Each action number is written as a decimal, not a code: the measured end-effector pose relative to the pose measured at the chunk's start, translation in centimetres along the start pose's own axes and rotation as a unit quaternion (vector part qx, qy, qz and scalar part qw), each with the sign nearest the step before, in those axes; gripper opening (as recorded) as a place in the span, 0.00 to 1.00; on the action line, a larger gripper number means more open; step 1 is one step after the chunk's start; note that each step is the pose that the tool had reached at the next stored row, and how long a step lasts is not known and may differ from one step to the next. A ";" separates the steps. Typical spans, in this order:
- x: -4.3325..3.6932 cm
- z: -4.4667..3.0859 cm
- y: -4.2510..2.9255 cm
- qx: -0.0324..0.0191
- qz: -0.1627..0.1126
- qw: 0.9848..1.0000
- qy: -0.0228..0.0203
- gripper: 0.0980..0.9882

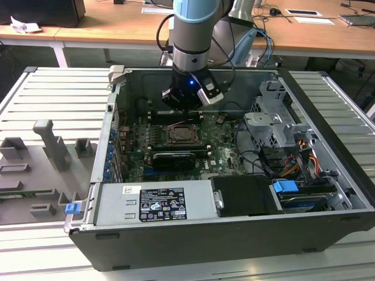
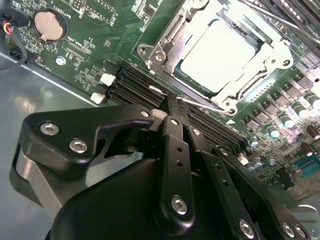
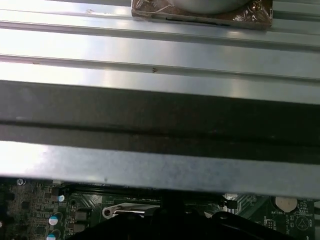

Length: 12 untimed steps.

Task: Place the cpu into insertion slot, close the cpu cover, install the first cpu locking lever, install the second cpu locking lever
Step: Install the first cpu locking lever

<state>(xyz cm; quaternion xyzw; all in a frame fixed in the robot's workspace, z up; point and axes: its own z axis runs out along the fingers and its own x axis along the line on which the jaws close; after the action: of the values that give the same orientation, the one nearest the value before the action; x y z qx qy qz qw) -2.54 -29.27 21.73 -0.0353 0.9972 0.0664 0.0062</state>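
Now: cpu (image 2: 220, 50) under closed cpu cover (image 2: 260, 65), just beyond claw (image 2: 172, 102) | claw clenched, grip on anything unclear | fingertips partly hidden

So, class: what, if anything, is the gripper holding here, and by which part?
Nothing can be seen held. In the second wrist view the gripper sits close over a thin metal lever beside the cpu cover; whether it grips it cannot be told. The cpu lies in the insertion slot.

An open black computer case (image 1: 328, 175) lies on a ribbed metal table (image 1: 53, 96). Inside it, a silver power supply (image 1: 155, 202) sits along the near wall, with a blue tab (image 1: 286, 188) beside coloured cables (image 1: 313, 161) toward the exterior view's right. Grey fixtures (image 1: 53, 143) stand on the table at the exterior view's left. A coin battery (image 2: 49, 25) sits on the green board in the second wrist view.
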 end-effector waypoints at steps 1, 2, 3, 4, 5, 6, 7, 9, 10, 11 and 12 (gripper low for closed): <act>-0.04 0.06 -0.01 0.000 0.000 1.000 0.000 0.01; -0.08 0.12 -0.02 0.000 0.000 1.000 0.000 0.01; -0.13 0.18 -0.04 0.000 0.000 1.000 0.000 0.01; -0.17 0.21 -0.04 0.000 0.000 1.000 0.000 0.01; -0.23 0.28 -0.06 0.000 0.000 1.000 0.000 0.01; -0.34 0.39 -0.08 0.000 0.000 1.000 0.000 0.01; -0.51 0.49 -0.11 0.000 0.000 1.000 0.000 0.01; -0.66 0.71 -0.15 0.000 0.000 1.000 0.000 0.01; -0.70 0.86 -0.17 0.000 0.000 1.000 0.000 0.01; -0.73 0.93 -0.18 0.000 0.000 1.000 0.000 0.01; -0.75 0.98 -0.19 0.000 0.000 1.000 0.000 0.01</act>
<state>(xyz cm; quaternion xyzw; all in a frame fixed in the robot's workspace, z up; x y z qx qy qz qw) -1.78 -29.28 20.75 -0.0353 0.9972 0.0661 0.0062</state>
